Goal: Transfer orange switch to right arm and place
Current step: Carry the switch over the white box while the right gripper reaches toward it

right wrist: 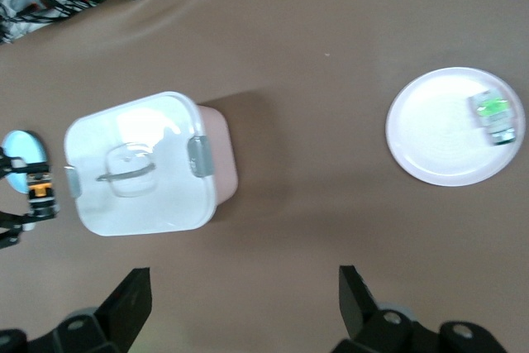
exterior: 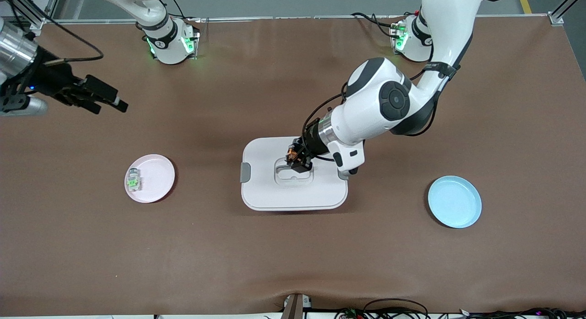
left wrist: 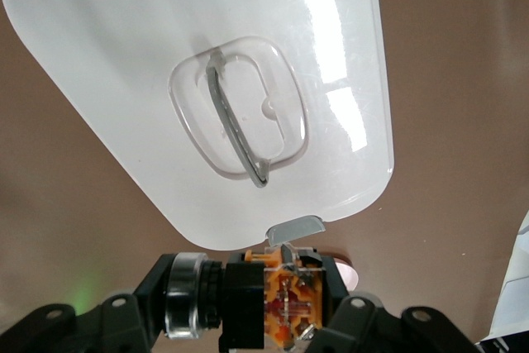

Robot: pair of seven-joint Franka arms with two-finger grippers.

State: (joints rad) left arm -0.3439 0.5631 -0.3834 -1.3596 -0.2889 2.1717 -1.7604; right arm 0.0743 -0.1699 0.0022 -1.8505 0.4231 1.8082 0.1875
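The left hand [exterior: 300, 162] is gripping the orange switch [exterior: 293, 153] between its fingers, hovering over the handle recess of the white lidded box [exterior: 293, 193] in the middle of the front view; in the left wrist view the switch [left wrist: 285, 303] is sitting at the bottom centre, pinched at its sides. The grip looks slim on so wide a part, so a jolt could be twisting it or letting it drop onto the lid. The right hand [exterior: 98, 97] is moving at the upper left of the front view, fingers [right wrist: 357, 295] spread wide, over bare counter [exterior: 293, 264]. The handover is the risky step: little of the switch is sticking out for a second grip, and a mistimed release would be dropping it. Toward the right arm's end, a pink plate [exterior: 158, 191] is already carrying a clear part with a green centre [exterior: 133, 180]; a blue plate [exterior: 454, 202] is lying toward the left arm's end.
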